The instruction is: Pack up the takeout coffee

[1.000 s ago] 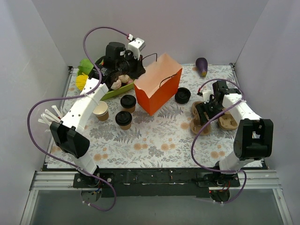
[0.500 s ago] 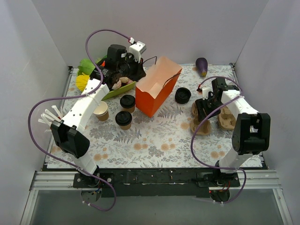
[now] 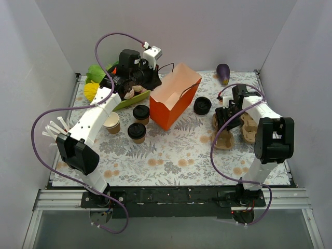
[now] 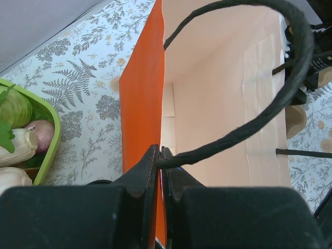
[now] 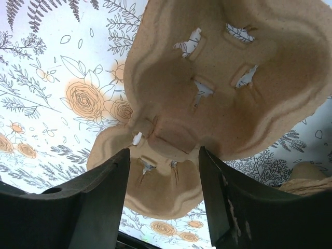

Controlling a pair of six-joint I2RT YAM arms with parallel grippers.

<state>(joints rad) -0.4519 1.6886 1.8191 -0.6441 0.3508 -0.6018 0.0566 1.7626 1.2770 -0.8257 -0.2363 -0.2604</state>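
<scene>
both tools busy: left tool (image 4: 160, 155) pinches bag handle (image 4: 290, 78) (right tool (image 5: 163, 155) straddles tray (image 5: 207, 104)).

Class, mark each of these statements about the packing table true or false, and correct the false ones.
1. The left gripper is shut on the bag handle. True.
2. The orange bag already holds a cup. False: seen from the left wrist, its inside is empty.
3. Two lidded cups stand left of the bag. True; the other is at.
4. The right gripper has lifted a lidded cup. False: its jaws straddle a pulp cup carrier and carry nothing.
5. The open cup has a lid on. False: its pale inside shows.
</scene>
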